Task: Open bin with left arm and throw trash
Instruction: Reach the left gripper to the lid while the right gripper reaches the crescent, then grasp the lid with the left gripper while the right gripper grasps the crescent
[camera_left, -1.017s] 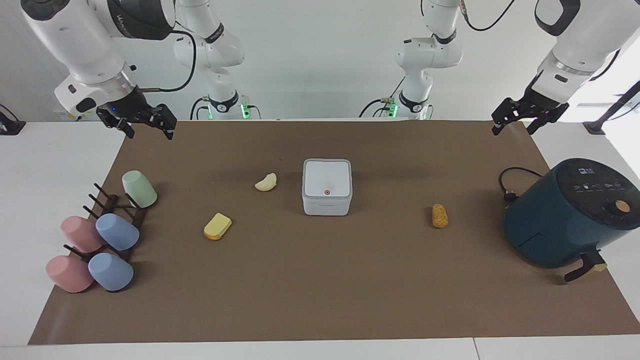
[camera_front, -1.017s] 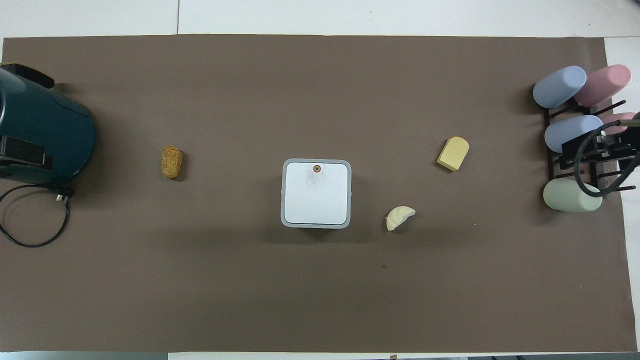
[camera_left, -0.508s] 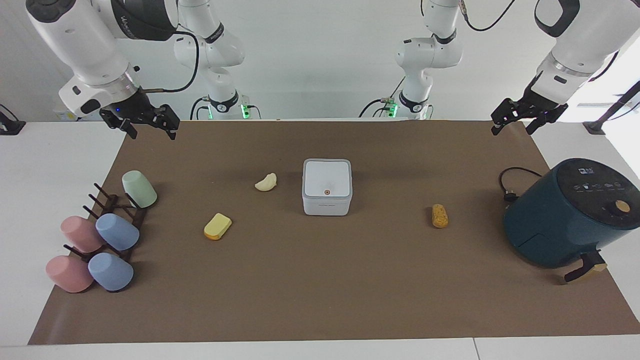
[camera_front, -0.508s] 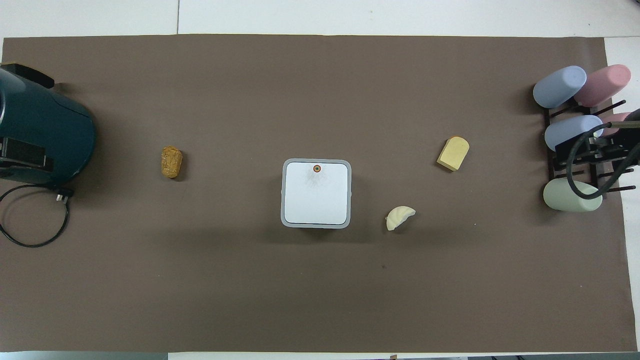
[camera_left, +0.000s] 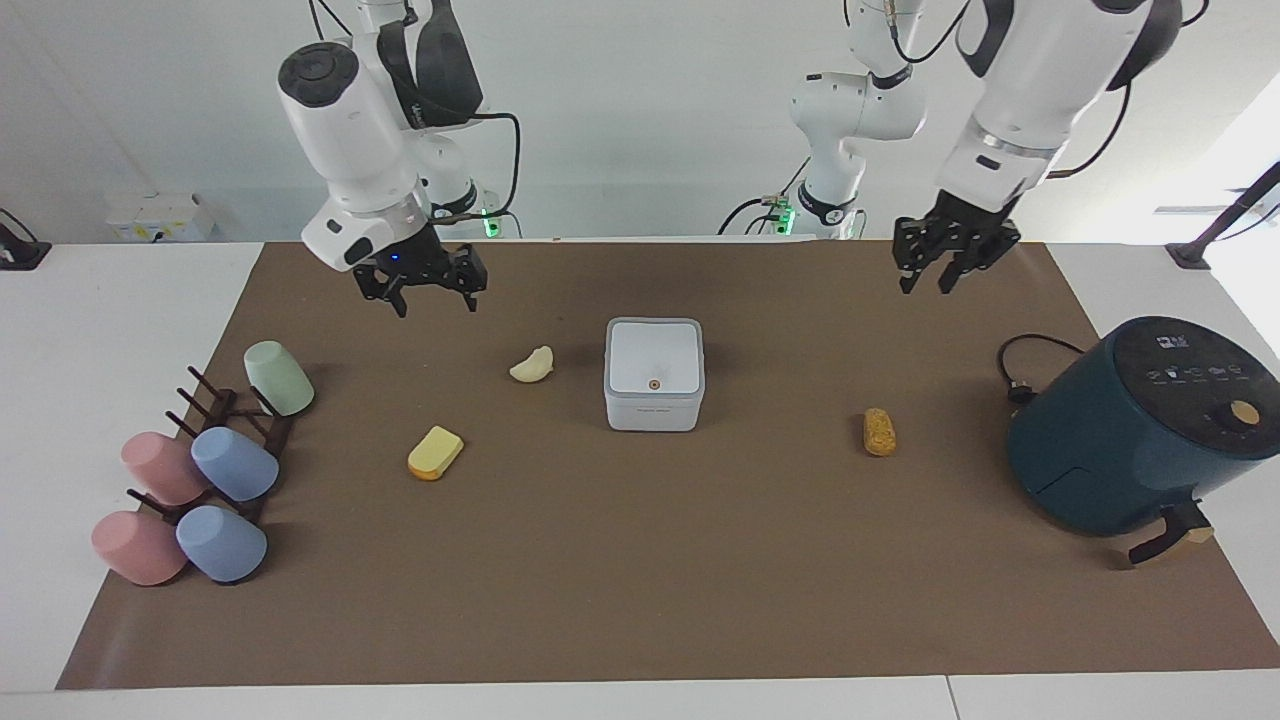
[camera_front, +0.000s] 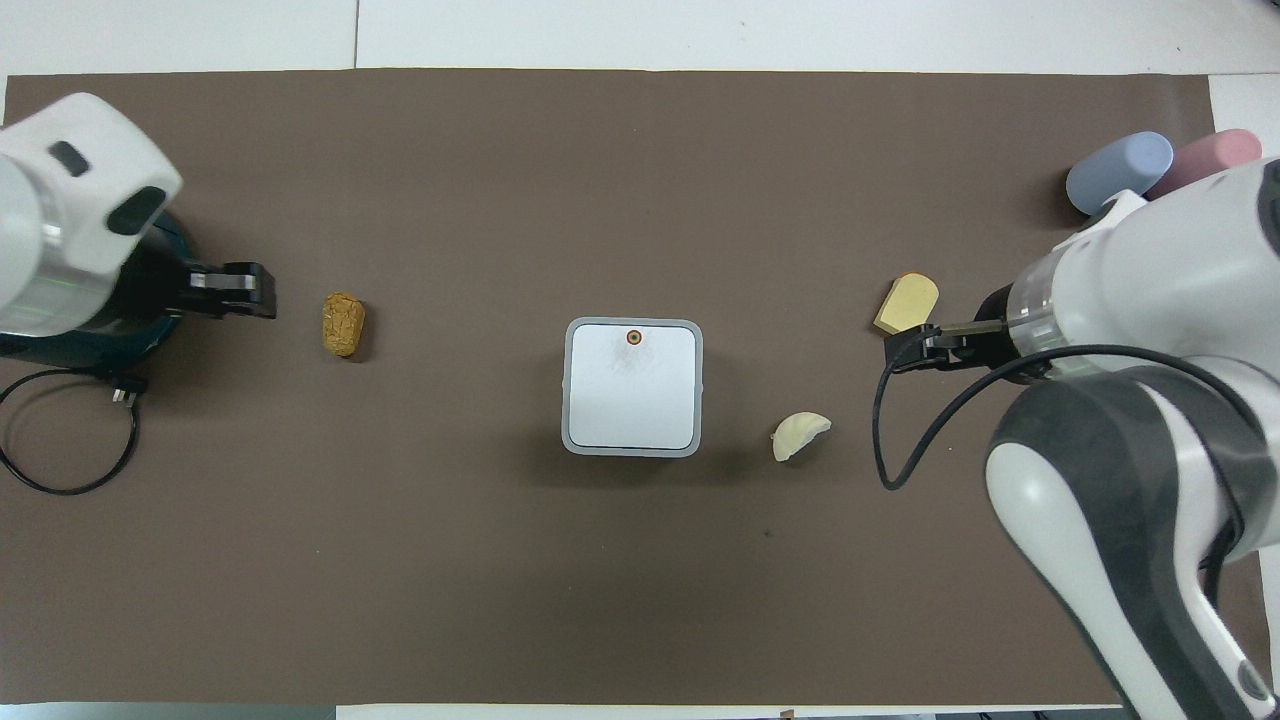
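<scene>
While the small white rounded-cube plastic bin (camera_left: 654, 375) is sitting shut mid-mat, we're hovering the left gripper (camera_left: 947, 269) over bare mat at its 2 o'clock in the facing view, fingers parted, empty. Right gripper (camera_left: 432, 289) is hanging open, empty, at 10 o'clock. We're judging the bin light and slippery: press the orange button (camera_left: 654, 384), which is facing away from us, rather than grip.

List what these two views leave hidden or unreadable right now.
- Air fryer: in the overhead view the left arm covers most of it.
- Cup rack: in the overhead view the right arm hides all but two cups.
- Bin: lid shut, so its inside shows in neither view.
- Bin's front lettering: too small to read in the facing view.
- Yellow wedge: the right gripper overlaps its edge in the overhead view.
</scene>
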